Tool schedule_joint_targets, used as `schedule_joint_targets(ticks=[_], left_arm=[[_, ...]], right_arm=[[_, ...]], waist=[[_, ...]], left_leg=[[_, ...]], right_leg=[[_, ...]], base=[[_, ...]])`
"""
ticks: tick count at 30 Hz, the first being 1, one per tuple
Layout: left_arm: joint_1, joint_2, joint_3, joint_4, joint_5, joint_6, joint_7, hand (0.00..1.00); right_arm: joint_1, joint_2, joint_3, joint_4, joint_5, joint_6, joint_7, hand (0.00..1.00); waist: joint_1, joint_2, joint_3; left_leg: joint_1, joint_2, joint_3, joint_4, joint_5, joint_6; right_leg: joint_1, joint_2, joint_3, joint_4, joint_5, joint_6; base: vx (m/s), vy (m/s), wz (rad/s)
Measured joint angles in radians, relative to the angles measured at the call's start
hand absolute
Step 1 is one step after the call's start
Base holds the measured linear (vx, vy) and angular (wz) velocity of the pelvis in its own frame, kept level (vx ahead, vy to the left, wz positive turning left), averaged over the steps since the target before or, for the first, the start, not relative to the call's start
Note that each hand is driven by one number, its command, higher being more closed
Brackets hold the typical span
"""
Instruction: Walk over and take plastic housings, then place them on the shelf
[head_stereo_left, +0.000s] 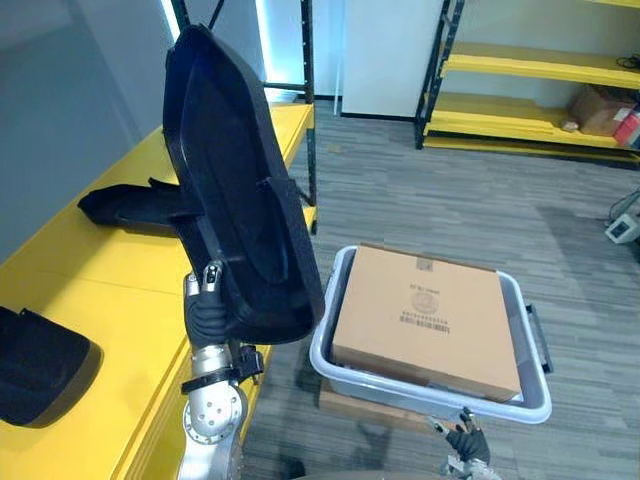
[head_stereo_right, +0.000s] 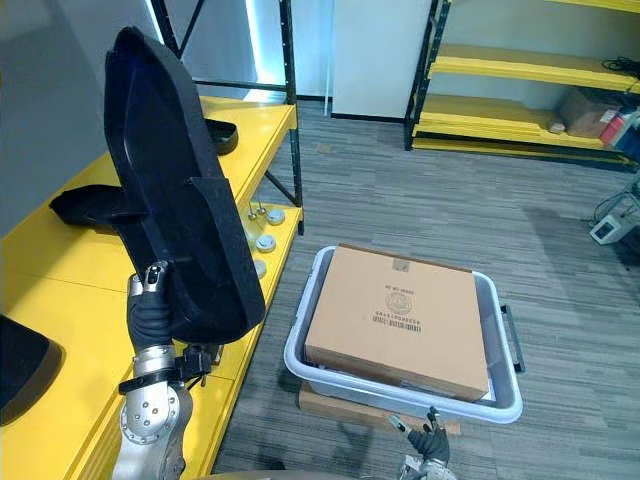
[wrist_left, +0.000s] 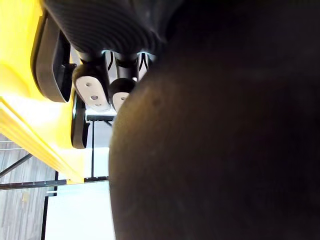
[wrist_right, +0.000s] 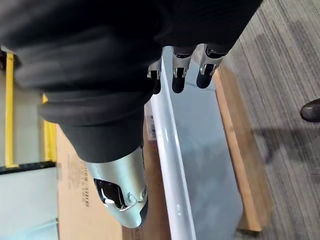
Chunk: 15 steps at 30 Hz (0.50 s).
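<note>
At the yellow shelf (head_stereo_left: 100, 265), housing (head_stereo_left: 235, 190) half-hides left hand (head_stereo_left: 209, 305).

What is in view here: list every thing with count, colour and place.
held housing: one, black, raised upright over the near shelf's edge
loose housings: three, black, lying on the near shelf
near shelf: one, yellow, left
box: one, brown, in the tub
tub: one, grey, on the floor
far shelves: yellow, black posts, back right
left hand: grips the held housing's lower end
right hand: open, low beside the tub
</note>
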Motion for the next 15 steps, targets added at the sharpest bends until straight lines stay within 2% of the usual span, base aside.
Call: schedule_joint_targets(ticks=[2, 4, 6, 9, 10, 11, 13, 15], left_arm=[[0.0, 0.001, -0.014, 0.0, 0.0, 0.0, -0.001, 1.0], [-0.001, 0.0, -0.031, -0.001, 0.0, 0.0, 0.0, 1.0], [-0.006, 0.002, -0.032, -0.007, 0.0, 0.001, 0.0, 1.0], [-0.006, 0.0, -0.031, -0.068, -0.001, 0.001, 0.018, 1.0], [-0.005, 0.0, -0.027, -0.092, -0.003, -0.001, 0.028, 1.0], [-0.005, -0.002, -0.026, -0.1, -0.009, -0.004, 0.028, 1.0], [-0.005, -0.018, -0.024, -0.101, -0.019, -0.02, 0.027, 1.0], [-0.007, -0.018, -0.024, -0.1, -0.021, -0.02, 0.041, 1.0]], right_arm=[[-0.005, -0.001, 0.024, 0.029, -0.016, 0.002, 0.0, 0.0], [-0.013, -0.004, 0.05, 0.045, -0.033, 0.003, -0.003, 0.0], [-0.025, -0.007, 0.081, 0.047, -0.041, 0.002, -0.007, 0.0], [-0.063, -0.018, 0.102, 0.046, -0.059, -0.001, -0.009, 0.0], [-0.093, -0.022, 0.102, 0.043, -0.068, -0.001, -0.009, 0.0], [-0.102, -0.024, 0.101, 0.037, -0.075, -0.001, -0.01, 0.0], [-0.119, -0.048, 0.101, 0.028, -0.091, -0.001, -0.019, 0.0], [-0.137, -0.055, 0.103, 0.023, -0.117, -0.001, -0.029, 0.0]], waist=[[0.003, 0.0, 0.0], [0.02, -0.001, 0.002], [0.045, -0.003, 0.015], [0.048, 0.001, 0.058], [0.059, 0.016, 0.069], [0.063, 0.024, 0.072], [0.08, 0.038, 0.088], [0.074, 0.057, 0.089]], left_leg=[[-0.016, -0.011, -0.043, 0.024, -0.002, -0.002], [-0.037, -0.026, -0.092, 0.051, -0.002, -0.003], [-0.074, -0.061, -0.189, 0.113, -0.009, -0.013], [-0.142, -0.115, -0.303, 0.2, -0.031, -0.033], [-0.19, -0.096, -0.222, 0.217, -0.052, -0.012], [-0.21, -0.074, -0.16, 0.215, -0.055, -0.007], [-0.251, 0.007, 0.081, 0.222, -0.066, 0.019], [-0.274, 0.113, 0.384, 0.269, -0.094, 0.059]], right_leg=[[0.016, -0.007, -0.039, 0.005, -0.009, 0.0], [0.021, -0.02, -0.088, 0.038, -0.033, 0.003], [0.037, -0.046, -0.181, 0.11, -0.082, 0.003], [0.048, -0.082, -0.307, 0.211, -0.148, 0.001], [0.051, -0.091, -0.371, 0.23, -0.164, 0.003], [0.055, -0.088, -0.407, 0.235, -0.167, 0.003], [0.07, -0.105, -0.495, 0.236, -0.167, 0.003], [0.095, -0.112, -0.577, 0.23, -0.167, 0.004]], base=[[0.05, -0.02, 0.65], [0.03, -0.019, 0.93], [0.02, -0.027, 1.42], [-0.07, -0.04, 1.53], [-0.15, -0.028, 1.63], [-0.14, -0.009, 1.59], [-0.08, 0.041, 1.33], [-0.05, 0.09, 1.19]])
